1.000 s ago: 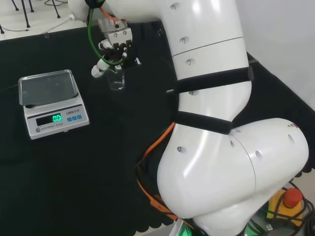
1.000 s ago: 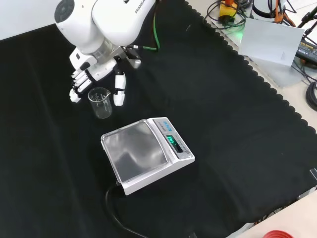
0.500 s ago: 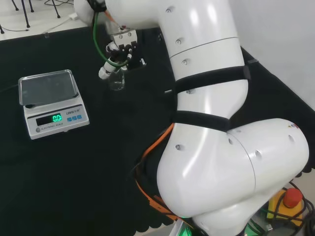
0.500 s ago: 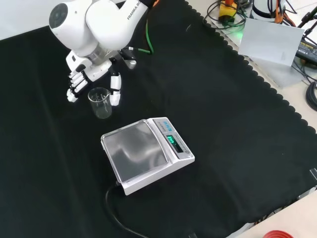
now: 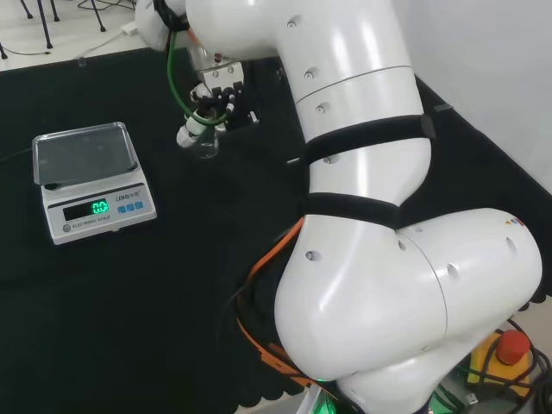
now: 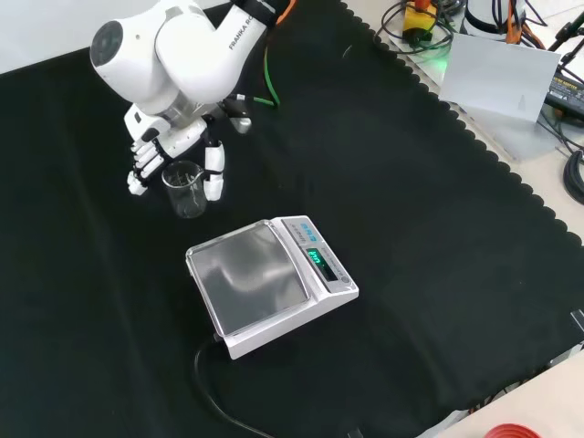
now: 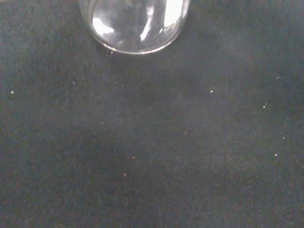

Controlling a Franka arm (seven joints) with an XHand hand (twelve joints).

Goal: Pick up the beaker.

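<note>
The small clear glass beaker (image 6: 185, 190) stands upright on the black-clothed worktop (image 6: 383, 182), just behind the silver weighing scale (image 6: 269, 283) in the front view. My hand (image 6: 173, 151) brackets it: fingers (image 6: 139, 172) on one side, thumb (image 6: 213, 173) on the other, spread wide and uncurled, holding nothing yet.

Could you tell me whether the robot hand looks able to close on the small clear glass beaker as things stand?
Probably yes. In the front view the robot hand straddles the small clear glass beaker, fingers on one side and thumb on the other, with nothing between. The silver digital scale stands apart.
</note>
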